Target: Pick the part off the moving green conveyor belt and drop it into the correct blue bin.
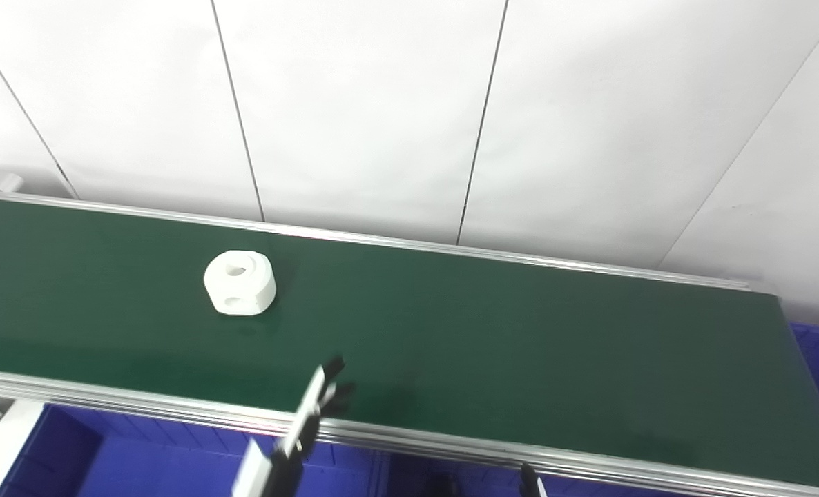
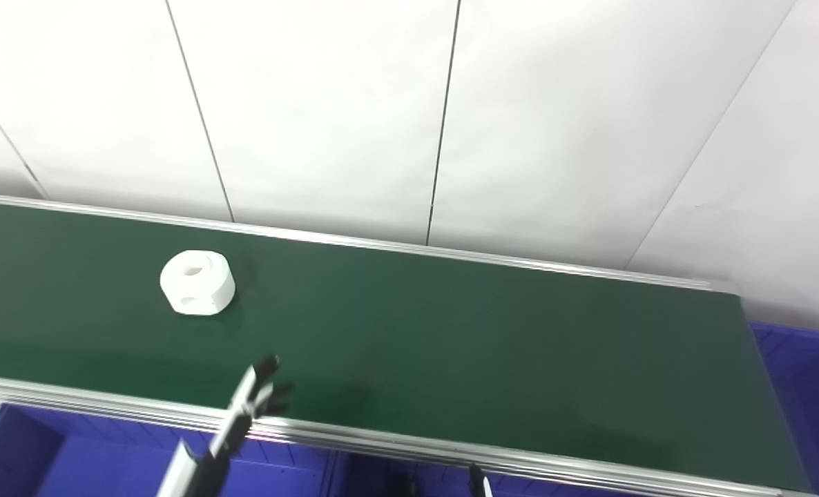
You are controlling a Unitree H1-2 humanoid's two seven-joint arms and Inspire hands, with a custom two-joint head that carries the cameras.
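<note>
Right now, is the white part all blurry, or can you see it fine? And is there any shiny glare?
Left eye view: the part is sharp enough to show its holes, with a faint shadow on the belt; the left hand looks thin and slightly smeared. Right eye view: the same, and the belt's metal rail catches bright light; the belt itself shows no glare.

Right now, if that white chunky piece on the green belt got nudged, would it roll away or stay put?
The white part lies on a flat face, squat and wide, so it would probably slide rather than roll or tip. It looks like rigid plastic, likely stiff and light. Its smooth rounded sides might slip in the left robot hand.
</note>
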